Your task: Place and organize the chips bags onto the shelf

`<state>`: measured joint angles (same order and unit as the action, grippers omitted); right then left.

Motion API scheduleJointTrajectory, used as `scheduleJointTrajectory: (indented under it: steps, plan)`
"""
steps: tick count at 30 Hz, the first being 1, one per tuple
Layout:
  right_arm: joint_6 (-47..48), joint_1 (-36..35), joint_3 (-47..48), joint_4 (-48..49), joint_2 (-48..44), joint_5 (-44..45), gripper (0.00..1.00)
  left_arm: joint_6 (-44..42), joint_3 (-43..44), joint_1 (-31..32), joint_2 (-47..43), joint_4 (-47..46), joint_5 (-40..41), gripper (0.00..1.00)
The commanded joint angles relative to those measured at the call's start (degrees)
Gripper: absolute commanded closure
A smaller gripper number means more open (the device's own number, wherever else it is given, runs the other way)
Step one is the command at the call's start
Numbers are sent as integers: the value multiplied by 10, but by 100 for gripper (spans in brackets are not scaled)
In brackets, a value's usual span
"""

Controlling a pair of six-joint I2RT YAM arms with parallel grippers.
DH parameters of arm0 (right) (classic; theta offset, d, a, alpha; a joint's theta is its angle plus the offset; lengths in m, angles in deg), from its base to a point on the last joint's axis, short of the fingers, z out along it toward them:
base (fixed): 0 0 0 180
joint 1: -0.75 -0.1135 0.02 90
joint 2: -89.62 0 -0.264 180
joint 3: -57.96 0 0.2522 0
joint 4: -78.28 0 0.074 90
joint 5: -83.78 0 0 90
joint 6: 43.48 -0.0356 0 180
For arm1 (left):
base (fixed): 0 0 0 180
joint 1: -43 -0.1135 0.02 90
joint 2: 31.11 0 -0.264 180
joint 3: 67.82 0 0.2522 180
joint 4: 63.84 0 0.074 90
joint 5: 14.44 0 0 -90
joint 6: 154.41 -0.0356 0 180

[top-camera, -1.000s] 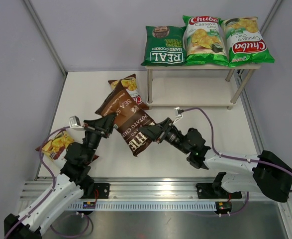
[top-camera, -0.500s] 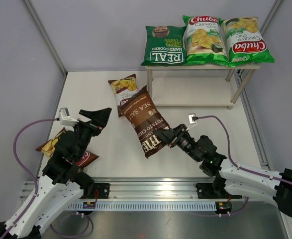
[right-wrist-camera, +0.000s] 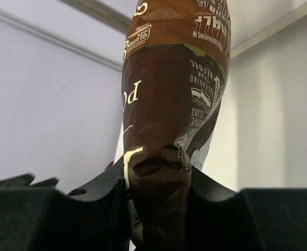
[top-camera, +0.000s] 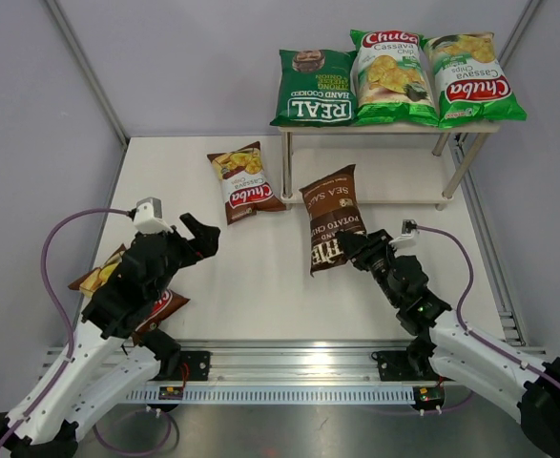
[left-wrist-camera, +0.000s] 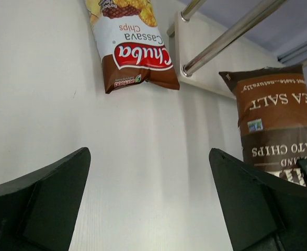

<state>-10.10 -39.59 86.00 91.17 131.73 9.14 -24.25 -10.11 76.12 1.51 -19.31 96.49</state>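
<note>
My right pincer (top-camera: pixel 349 243) clamps the bottom end of the dark brown Kettle bag (top-camera: pixel 331 218), held up near the shelf (top-camera: pixel 375 179). My left pincer (top-camera: pixel 201 239) gapes wide and empty above the desk (top-camera: pixel 260 277). A brown-red Chuba bag (top-camera: pixel 244 181) lies beyond it.

Three green bags (top-camera: pixel 389 65) top the shelf (top-camera: pixel 404 176); Kettle bag (top-camera: pixel 332 221) hangs aloft; red Chuba (top-camera: pixel 246 181) lies flat, second Chuba (top-camera: pixel 103 275) apparently half-hidden.

White desk (top-camera: pixel 260 286), pale lilac-grey walls (top-camera: pixel 165 57) at nine, twelve and three o'clock, silver rail (top-camera: pixel 299 367) at six o'clock, soft even light
</note>
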Motion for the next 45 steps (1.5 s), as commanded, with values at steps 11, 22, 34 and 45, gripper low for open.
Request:
scheduleJointTrajectory:
  steps: [11, 22, 34, 45]
  plan:
    - [18, 198, 103, 210, 232, -101, 79, -95, 37, -3, 12, 29, -74, 1]
    - [-12, 240, 202, 371, 481, -171, 78, -103, 36, -3, -5, 42, -77, 1]
    - [-63, 227, 322, 425, 680, -158, 78, -123, 42, -3, -27, 65, -70, 1]
    - [-136, 183, 367, 431, 764, -132, 71, -126, 39, -4, -25, 61, -72, 1]
